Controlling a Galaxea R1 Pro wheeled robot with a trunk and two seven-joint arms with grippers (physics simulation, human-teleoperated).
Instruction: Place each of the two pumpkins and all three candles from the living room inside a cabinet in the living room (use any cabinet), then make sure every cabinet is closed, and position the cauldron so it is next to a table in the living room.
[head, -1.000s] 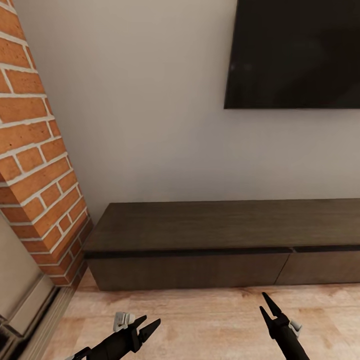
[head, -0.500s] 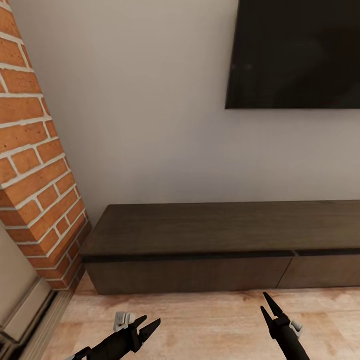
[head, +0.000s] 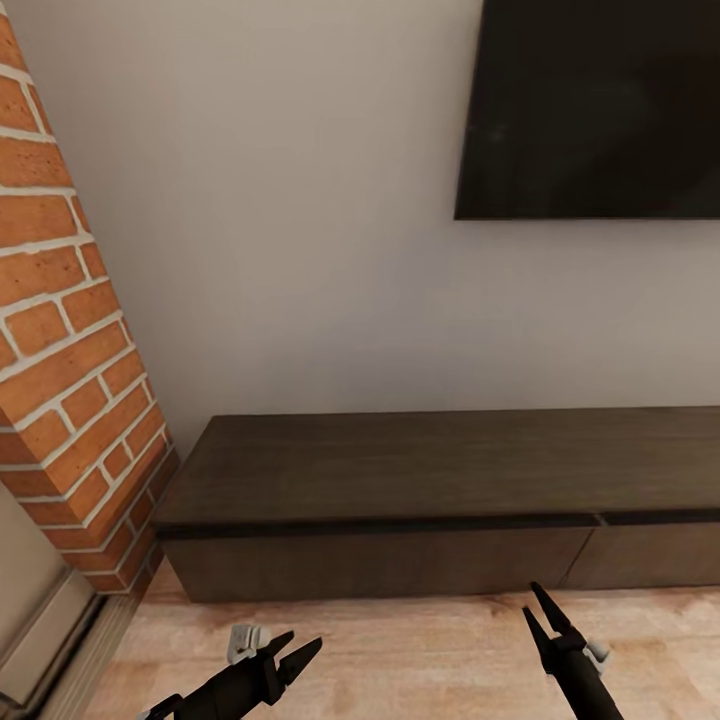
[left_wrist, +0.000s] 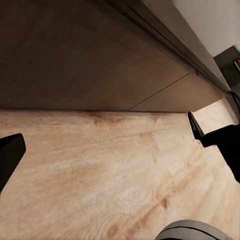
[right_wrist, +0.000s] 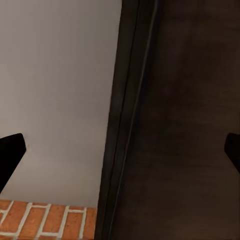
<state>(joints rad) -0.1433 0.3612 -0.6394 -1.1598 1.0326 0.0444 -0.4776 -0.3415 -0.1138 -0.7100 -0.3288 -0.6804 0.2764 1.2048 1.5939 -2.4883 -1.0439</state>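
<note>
Robot facing the closed cabinet (head: 440, 500), both grippers empty.
Left gripper (head: 288, 652) and right gripper (head: 539, 610): jaws released; advisably approach a drawer front squarely before pulling.

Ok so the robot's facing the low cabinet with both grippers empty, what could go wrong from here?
1. The drawer fronts of the cabinet look flat, with no handle showing, so the open right gripper may struggle to pull one out.
2. The left gripper sits toward the brick chimney; a swing that way might clip it.
3. The cabinet is very low, so reaching down could scrape fingertips on the floor.
</note>
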